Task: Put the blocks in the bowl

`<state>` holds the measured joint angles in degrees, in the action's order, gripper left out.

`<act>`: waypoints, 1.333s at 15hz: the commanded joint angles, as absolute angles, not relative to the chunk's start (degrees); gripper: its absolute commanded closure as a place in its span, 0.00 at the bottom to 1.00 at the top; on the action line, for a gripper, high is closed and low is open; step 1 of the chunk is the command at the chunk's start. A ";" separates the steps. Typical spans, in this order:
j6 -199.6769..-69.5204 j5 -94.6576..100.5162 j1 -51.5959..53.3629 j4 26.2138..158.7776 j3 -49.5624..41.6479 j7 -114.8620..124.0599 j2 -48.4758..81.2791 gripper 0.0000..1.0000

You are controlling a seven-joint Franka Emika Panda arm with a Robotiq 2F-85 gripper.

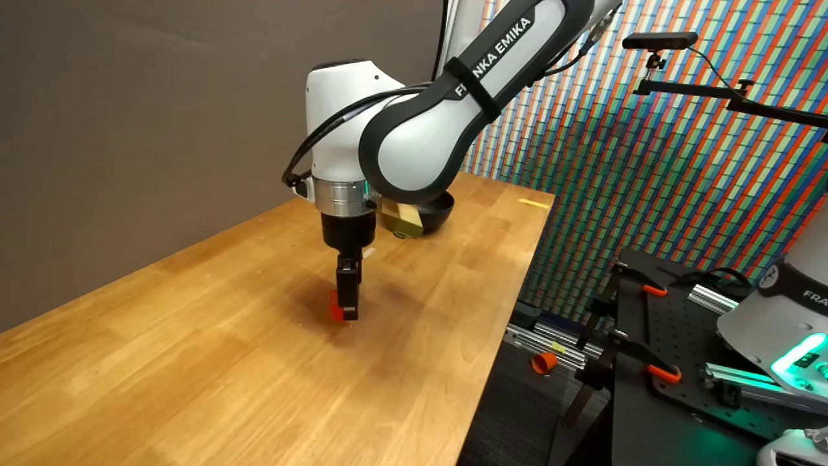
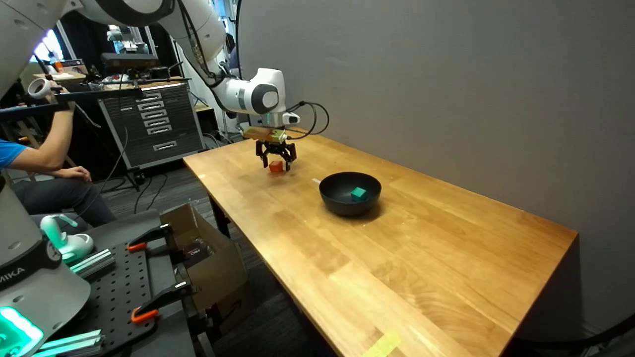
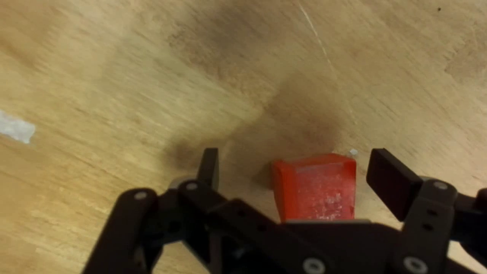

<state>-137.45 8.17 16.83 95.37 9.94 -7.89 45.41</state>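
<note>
The red-orange block (image 2: 276,167) sits on the wooden table, and it also shows in an exterior view (image 1: 335,305) partly behind a finger. In the wrist view the red block (image 3: 317,186) lies between the spread fingers, nearer the right finger, with gaps on both sides. My gripper (image 3: 295,167) is open and low around the block; it points down in both exterior views (image 1: 348,312). The round black bowl (image 2: 342,207) stands apart on the table and is partly hidden behind the wrist in an exterior view (image 1: 438,210). The green block (image 2: 358,194) lies inside the bowl.
A wall runs along the table's (image 2: 446,258) long back edge. A white tape scrap (image 3: 16,127) lies near the gripper. Yellow tape (image 2: 384,343) marks one table end. A seated person (image 2: 54,158) is beyond the table. The robot base (image 1: 786,323) stands off the front edge.
</note>
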 commanded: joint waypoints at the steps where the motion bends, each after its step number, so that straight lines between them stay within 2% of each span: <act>1: -137.01 8.45 16.97 91.50 10.53 -9.06 47.83 0.25; 2: -136.81 8.51 17.14 91.19 10.53 -8.97 48.01 0.26; 5: -136.09 8.68 17.52 91.22 10.03 -8.20 47.92 0.52; 9: -134.42 9.72 17.98 92.14 7.75 -5.87 45.99 0.79; 20: -131.81 23.19 19.21 96.42 -8.44 15.26 35.67 0.79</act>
<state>-132.70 18.10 17.77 93.15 -4.64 8.22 39.64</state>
